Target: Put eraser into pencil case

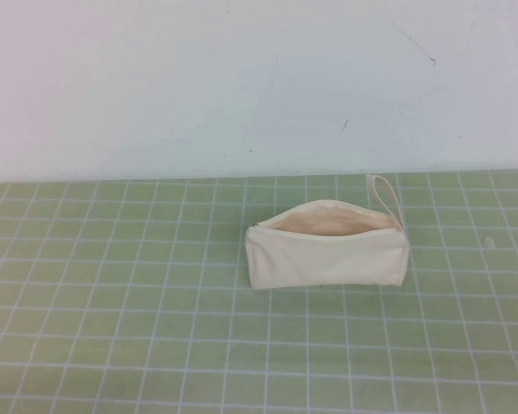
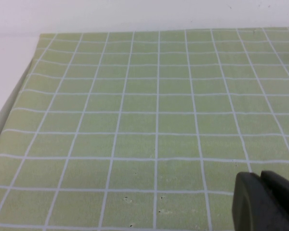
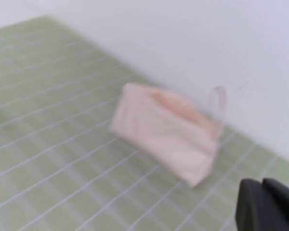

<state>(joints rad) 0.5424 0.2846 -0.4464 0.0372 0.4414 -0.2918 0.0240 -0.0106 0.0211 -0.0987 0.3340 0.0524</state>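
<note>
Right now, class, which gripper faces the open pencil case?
The right gripper: its wrist view shows the pencil case, zip open. The left gripper faces gridded green mat instead.

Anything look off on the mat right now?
The pencil case stands upright, mouth unzipped, loop strap at its right end. No eraser shows in any view. Left gripper and right gripper sit at their views' edges, off the mat.

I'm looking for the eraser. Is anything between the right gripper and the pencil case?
No. In the right wrist view, only bare green mat lies between the right gripper and the pencil case. No eraser shows.
</note>
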